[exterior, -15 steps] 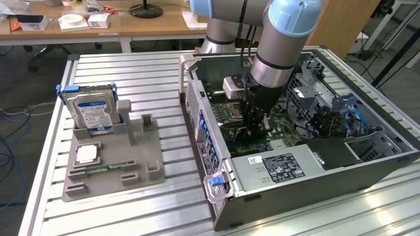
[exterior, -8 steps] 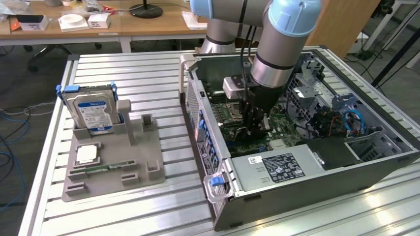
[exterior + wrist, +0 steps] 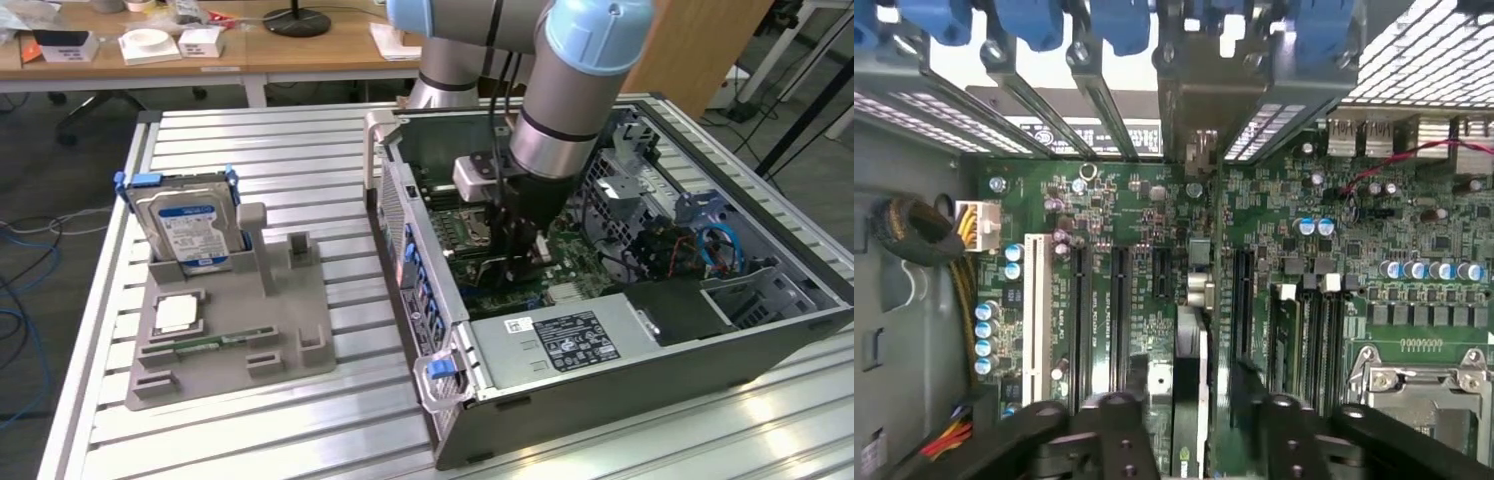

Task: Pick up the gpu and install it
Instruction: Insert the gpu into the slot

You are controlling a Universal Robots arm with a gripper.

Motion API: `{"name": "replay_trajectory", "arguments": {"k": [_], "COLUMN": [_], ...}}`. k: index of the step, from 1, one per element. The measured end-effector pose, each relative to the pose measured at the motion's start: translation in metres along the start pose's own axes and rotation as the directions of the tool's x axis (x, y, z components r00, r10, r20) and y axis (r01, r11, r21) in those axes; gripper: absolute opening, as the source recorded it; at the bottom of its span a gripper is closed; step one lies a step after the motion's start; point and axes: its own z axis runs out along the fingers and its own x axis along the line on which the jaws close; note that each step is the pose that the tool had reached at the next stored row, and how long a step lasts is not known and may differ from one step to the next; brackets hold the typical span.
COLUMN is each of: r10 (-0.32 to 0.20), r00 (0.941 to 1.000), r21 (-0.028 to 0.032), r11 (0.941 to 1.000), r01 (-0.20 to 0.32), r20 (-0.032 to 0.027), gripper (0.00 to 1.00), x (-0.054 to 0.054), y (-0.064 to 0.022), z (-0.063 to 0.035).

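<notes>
GPU install, gripper inside open computer case (image 3: 441, 290).
Gripper (image 3: 1192, 415) low over the motherboard (image 3: 1354, 230), fingers (image 3: 1104, 425) parted either side of the gpu (image 3: 1191, 375), which stands on edge mid-board among the expansion slots (image 3: 1119, 300); contact unclear. Hard drive (image 3: 190, 228) upright at the grey fixture's (image 3: 287, 340) far corner.

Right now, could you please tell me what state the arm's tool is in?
Tool: open, its black fingers standing apart on either side of the thin green card with a black face, which stands edge-on in a motherboard slot; nothing held.
</notes>
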Motion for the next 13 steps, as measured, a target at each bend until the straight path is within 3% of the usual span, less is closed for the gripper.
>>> {"name": "replay_trajectory", "arguments": {"k": [1,2,7,11,13], "r10": [0.000,0.000,0.000,0.000,0.000], "r00": [1.0000,1.0000,1.0000,1.0000,1.0000], "r21": [0.0000,0.0000,0.0000,0.0000,0.0000], "r11": [1.0000,1.0000,1.0000,1.0000,1.0000], "r01": [0.000,0.000,0.000,0.000,0.000], "r20": [0.0000,0.0000,0.0000,0.0001,0.0002], "gripper": [0.45,0.51,0.51,0.50,0.38], "x": [0.000,0.000,0.000,0.000,0.000], "y": [0.0001,0.0003,0.0011,0.0012,0.0012], "z": [-0.0036,-0.0072,-0.0290,-0.0309,-0.0309]}}
